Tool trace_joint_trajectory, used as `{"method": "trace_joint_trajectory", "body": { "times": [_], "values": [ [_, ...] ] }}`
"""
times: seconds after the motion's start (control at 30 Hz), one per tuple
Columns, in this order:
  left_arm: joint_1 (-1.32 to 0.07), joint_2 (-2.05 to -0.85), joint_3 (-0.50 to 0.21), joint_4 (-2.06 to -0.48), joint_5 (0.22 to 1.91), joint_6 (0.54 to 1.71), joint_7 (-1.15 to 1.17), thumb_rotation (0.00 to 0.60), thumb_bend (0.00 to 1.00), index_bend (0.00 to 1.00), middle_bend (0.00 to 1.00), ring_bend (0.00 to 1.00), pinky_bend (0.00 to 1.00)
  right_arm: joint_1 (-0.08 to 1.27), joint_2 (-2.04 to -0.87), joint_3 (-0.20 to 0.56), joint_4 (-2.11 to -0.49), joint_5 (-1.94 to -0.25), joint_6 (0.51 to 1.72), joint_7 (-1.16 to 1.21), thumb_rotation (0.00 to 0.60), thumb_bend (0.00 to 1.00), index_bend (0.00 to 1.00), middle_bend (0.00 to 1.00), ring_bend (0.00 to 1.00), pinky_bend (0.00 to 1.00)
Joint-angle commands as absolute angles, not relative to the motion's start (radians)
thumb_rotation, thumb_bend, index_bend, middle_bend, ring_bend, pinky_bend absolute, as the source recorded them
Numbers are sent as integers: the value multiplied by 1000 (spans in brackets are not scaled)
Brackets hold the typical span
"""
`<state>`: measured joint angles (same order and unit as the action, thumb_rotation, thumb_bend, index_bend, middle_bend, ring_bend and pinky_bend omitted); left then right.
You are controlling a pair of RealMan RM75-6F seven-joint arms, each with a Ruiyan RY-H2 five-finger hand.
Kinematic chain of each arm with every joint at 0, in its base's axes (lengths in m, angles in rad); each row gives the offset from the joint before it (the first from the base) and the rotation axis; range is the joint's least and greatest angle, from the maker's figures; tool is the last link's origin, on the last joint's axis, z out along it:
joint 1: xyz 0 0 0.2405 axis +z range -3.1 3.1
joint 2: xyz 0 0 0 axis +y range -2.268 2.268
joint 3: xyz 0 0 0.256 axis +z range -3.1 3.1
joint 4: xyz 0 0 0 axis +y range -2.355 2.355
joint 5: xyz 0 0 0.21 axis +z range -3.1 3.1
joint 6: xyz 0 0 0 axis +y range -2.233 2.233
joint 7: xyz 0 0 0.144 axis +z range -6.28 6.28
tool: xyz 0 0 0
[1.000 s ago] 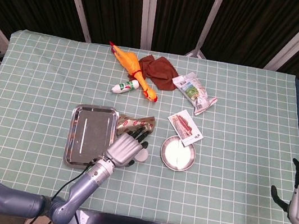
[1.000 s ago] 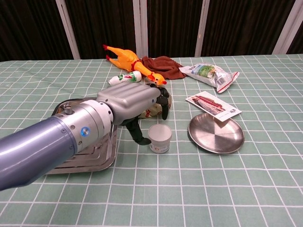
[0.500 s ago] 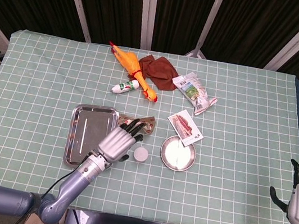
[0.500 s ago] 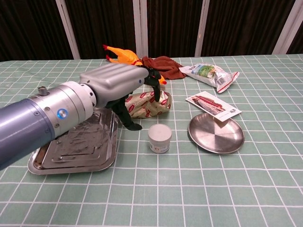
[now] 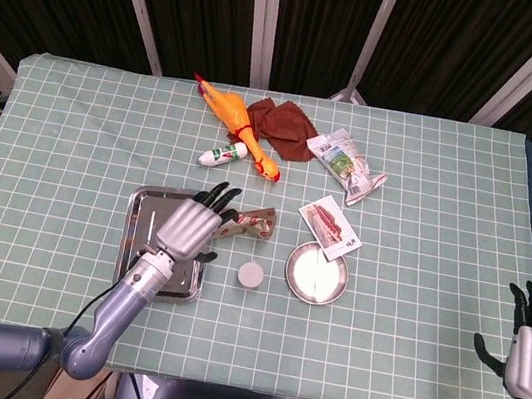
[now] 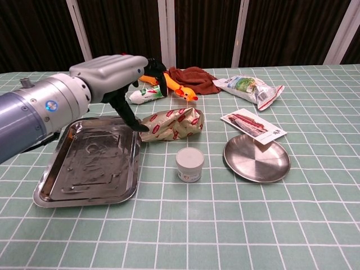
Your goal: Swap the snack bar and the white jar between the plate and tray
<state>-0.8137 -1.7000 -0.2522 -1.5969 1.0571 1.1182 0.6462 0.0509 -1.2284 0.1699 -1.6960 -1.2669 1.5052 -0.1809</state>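
Observation:
The white jar (image 5: 251, 275) (image 6: 189, 164) stands upright on the cloth between the metal tray (image 5: 141, 251) (image 6: 90, 169) and the round metal plate (image 5: 316, 273) (image 6: 256, 158); both are empty. A snack bar in a crinkled gold-and-red wrapper (image 5: 254, 223) (image 6: 171, 125) lies on the cloth at the tray's far right corner. My left hand (image 5: 191, 225) (image 6: 115, 73) hovers over the tray's right side with fingers spread, holding nothing, its thumb near the wrapper's left end. My right hand (image 5: 529, 342) shows only in the head view, at the table's near right corner, fingers apart and empty.
A flat red-and-white packet (image 5: 330, 225) (image 6: 250, 125) leans on the plate's far rim. At the back lie a rubber chicken (image 5: 233, 118) (image 6: 147, 67), a small tube (image 5: 224, 155), a brown cloth (image 5: 283, 126) (image 6: 191, 76) and a snack bag (image 5: 347, 165) (image 6: 250, 87).
My left hand has lifted away from the white jar and swung left and back over the tray. The jar stays standing alone on the cloth. The right hand barely moved.

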Motion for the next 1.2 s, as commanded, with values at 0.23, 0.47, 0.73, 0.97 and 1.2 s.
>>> {"method": "trace_joint_trajectory", "body": {
  "times": [0.23, 0.47, 0.73, 0.97, 1.2],
  "values": [
    [-881, -1790, -310, -1458, 931, 1074, 676, 600, 196, 314, 43, 32, 210, 55, -1236, 179, -1677, -1243, 1499, -189, 600, 280, 149, 72, 43, 0],
    [-928, -1869, -320, -1291, 896, 1014, 638, 600, 196, 312, 66, 32, 210, 57, -1237, 189, -1663, -1228, 1495, -179, 600, 280, 149, 72, 44, 0],
    [-970, -1952, -299, -1113, 921, 964, 603, 600, 241, 313, 118, 73, 228, 59, -1240, 192, -1653, -1221, 1494, -181, 600, 280, 149, 72, 44, 0],
    [-990, -2026, -273, -976, 969, 945, 568, 600, 456, 404, 249, 235, 391, 60, -1242, 191, -1650, -1218, 1491, -182, 600, 281, 149, 73, 44, 0],
    [-995, -2075, -259, -884, 1071, 995, 484, 600, 610, 488, 386, 340, 511, 57, -1241, 191, -1649, -1219, 1494, -171, 600, 280, 149, 72, 43, 0]
  ]
}}
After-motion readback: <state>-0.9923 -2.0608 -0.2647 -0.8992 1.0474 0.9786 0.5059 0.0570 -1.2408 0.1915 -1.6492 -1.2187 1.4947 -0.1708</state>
